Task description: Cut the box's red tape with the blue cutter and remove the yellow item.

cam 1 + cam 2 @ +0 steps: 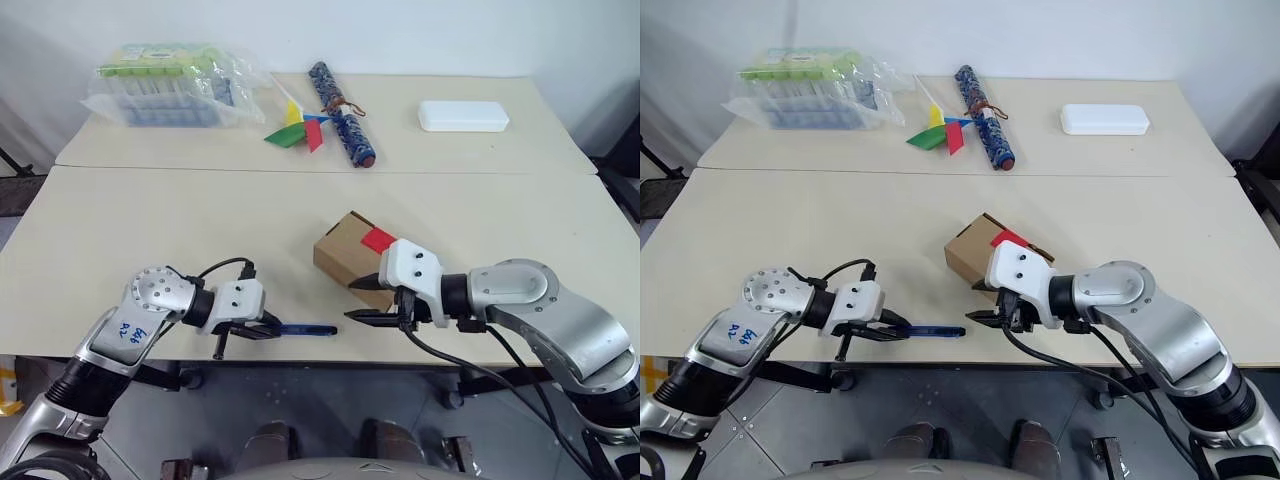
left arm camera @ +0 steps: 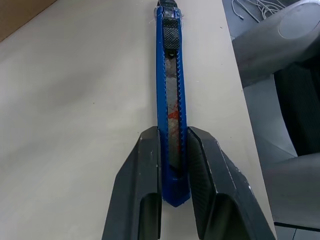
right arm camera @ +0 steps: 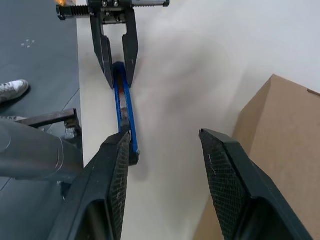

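Note:
The brown box (image 1: 350, 255) lies on the table near its front edge, with the red tape (image 1: 378, 240) at the middle of its far right edge. Left of it, along the front edge, lies the blue cutter (image 1: 308, 329). My left gripper (image 1: 270, 328) is shut on the cutter's near end; in the left wrist view both fingers (image 2: 145, 175) press against the sides of the cutter (image 2: 170, 100). My right gripper (image 1: 368, 300) hovers open just in front of the box (image 3: 280, 150), nothing between its fingers. The yellow item is hidden.
At the back of the table are a plastic bag of packs (image 1: 170, 85), a paper pinwheel (image 1: 300, 128), a blue patterned roll (image 1: 340, 100) and a white case (image 1: 463, 116). The cutter lies very close to the table's front edge (image 1: 300, 352).

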`<move>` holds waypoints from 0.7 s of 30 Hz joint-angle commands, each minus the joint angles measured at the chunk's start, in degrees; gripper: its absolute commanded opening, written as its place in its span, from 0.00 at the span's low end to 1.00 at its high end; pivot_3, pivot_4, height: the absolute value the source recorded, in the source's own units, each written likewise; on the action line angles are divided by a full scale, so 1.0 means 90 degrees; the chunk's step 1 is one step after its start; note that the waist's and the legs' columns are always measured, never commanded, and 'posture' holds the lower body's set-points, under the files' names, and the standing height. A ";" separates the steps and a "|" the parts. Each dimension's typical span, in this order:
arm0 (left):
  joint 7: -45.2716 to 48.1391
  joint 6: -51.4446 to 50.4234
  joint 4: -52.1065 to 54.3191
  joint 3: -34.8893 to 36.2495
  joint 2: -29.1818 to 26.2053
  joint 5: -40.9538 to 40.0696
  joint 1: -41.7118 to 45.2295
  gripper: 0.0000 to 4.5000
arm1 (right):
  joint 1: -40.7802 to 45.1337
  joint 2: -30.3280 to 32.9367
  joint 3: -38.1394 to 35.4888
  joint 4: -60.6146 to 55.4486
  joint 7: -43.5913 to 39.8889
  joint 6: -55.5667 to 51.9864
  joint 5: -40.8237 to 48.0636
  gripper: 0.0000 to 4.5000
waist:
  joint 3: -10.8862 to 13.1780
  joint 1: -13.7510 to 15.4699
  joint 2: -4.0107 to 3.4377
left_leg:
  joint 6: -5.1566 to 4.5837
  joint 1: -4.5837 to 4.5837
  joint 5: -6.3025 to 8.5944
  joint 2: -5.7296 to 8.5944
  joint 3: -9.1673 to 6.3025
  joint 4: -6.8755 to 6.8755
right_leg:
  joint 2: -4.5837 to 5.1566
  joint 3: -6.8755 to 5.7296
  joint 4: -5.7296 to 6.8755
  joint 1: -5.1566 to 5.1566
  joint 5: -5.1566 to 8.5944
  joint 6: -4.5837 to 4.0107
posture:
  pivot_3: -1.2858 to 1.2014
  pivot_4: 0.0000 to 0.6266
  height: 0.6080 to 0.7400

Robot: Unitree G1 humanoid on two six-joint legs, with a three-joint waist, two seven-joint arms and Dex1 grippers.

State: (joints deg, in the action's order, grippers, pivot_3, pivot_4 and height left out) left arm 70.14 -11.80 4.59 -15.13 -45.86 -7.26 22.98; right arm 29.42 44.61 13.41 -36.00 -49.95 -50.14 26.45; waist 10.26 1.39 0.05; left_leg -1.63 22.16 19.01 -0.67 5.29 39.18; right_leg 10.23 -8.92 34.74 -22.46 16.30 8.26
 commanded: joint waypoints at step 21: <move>0.0008 -0.0392 0.0067 -0.0513 -0.0052 0.0595 -0.0179 0.09 | 0.0892 -0.0294 0.2406 0.0374 -0.0214 0.0703 -0.1958 0.00 | -0.0009 -0.0005 -0.0008 | -0.0001 -0.0002 0.0000 0.0003 0.0001 0.0002 | 0.0003 0.0001 0.0005 0.0000 0.0000 0.0000 | 0.52 0.24 1.00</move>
State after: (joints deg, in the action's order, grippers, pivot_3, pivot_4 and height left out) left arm 70.52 -13.39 6.28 -16.00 -45.98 -5.30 23.84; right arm 36.42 42.66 34.77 -32.84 -51.77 -45.77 10.34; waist 10.18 1.35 -0.03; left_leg -1.64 22.14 19.01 -0.65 5.30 39.20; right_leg 10.26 -8.91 34.79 -22.46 16.30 8.26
